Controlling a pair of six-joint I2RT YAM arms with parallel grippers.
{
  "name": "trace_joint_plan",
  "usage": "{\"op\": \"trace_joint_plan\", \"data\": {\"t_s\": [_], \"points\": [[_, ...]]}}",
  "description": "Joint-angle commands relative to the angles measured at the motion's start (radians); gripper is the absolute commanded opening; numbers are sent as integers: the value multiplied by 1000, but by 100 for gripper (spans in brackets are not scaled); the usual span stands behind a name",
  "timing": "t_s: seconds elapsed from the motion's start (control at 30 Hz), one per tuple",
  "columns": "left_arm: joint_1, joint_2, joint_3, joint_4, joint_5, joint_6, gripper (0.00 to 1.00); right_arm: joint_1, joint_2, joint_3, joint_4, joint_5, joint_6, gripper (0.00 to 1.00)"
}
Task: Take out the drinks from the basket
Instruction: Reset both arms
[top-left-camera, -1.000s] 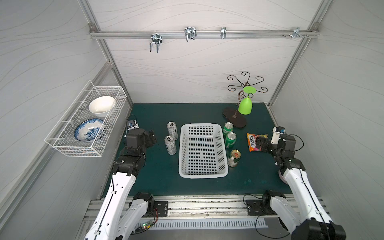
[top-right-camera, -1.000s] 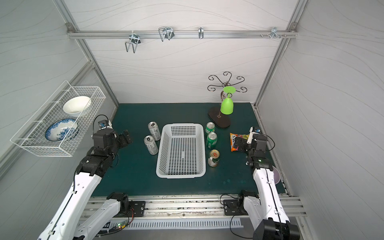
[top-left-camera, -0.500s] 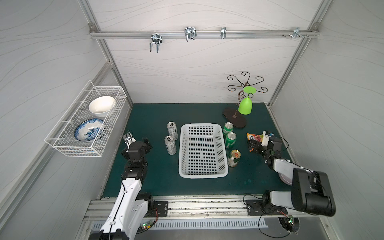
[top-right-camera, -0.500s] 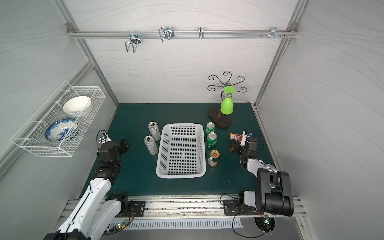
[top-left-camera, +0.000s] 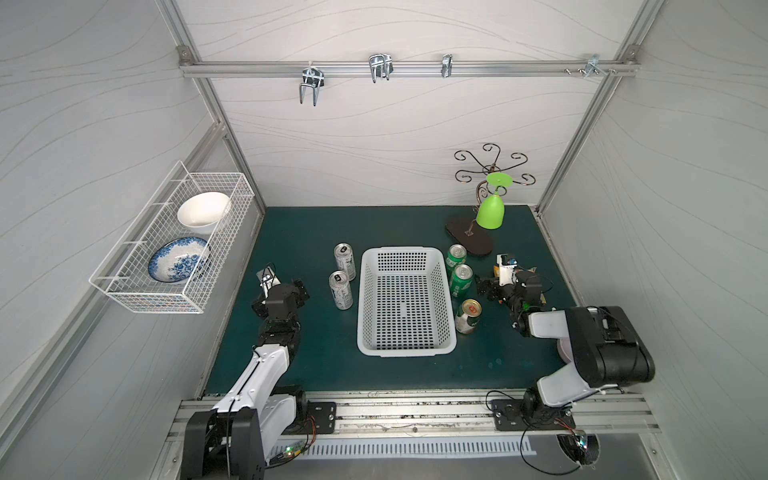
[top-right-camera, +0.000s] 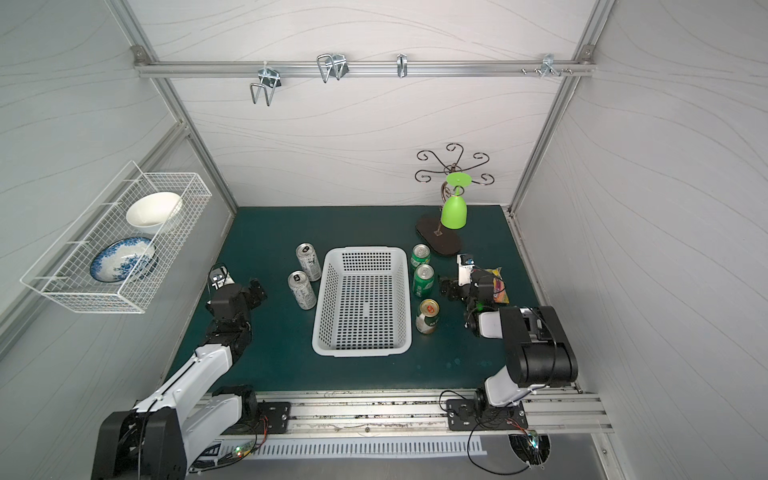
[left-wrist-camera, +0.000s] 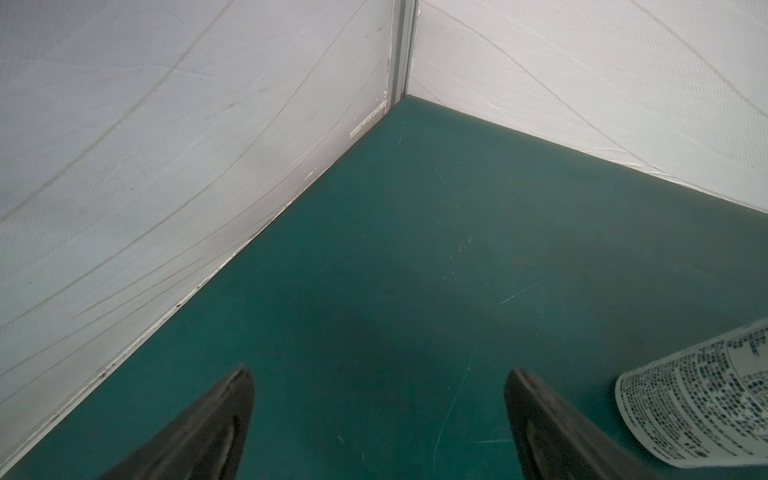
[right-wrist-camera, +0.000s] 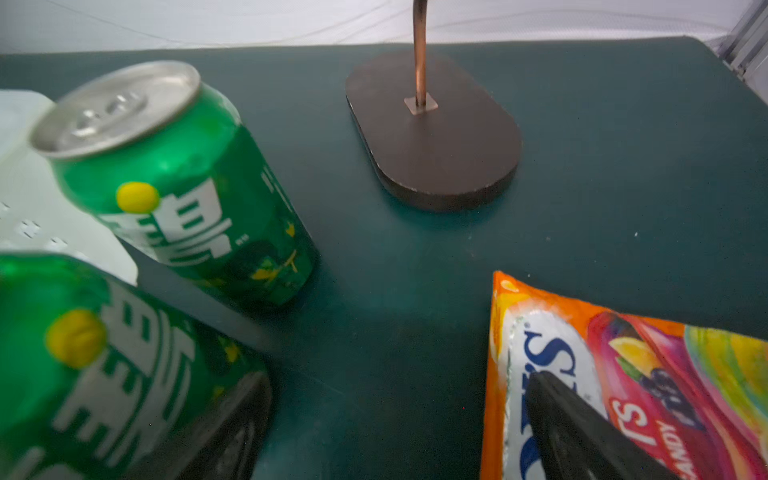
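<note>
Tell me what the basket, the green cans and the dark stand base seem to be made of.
Basket: white plastic, slightly glossy; moulded holes and a rolled rim.
Green cans: thin metal, likely aluminium; shiny printed sides, bare silver top.
Stand base: dark brown, matte, flat with a plain edge; metal or painted wood, unclear.

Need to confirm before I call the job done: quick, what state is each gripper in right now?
Left gripper: open, nothing between its black fingers.
Right gripper: open, holding nothing.
</note>
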Motion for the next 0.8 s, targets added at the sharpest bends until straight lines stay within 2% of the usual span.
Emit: {"op": "trace_joint_plan", "data": {"t_s": [0.0,0.1,0.3,0.43,0.53,0.6,0.67,0.73,0.77], "points": [[6,37,2,149,38,48,99,-42,7,55,-15,-24,12,99],[8,85,-6,199,68,68,99,-31,8,59,-18,0,7,99],[10,234,-45,435,161,67,99,-28,7,60,-19,6,3,99],[10,399,-75,670,260,61,98,-26,8,60,-19,10,4,99],[9,570,-50,824,277,81,98,-24,7,59,-19,13,3,99],[8,502,5,602,329,87,98,-24,8,59,-19,14,3,99],[6,553,49,606,335,97,98,-24,6,59,-19,14,3,99],[-1,526,82,495,343,106,98,-23,8,59,-19,14,3,99],[-1,538,74,533,343,108,98,-23,8,59,-17,14,3,99]]}}
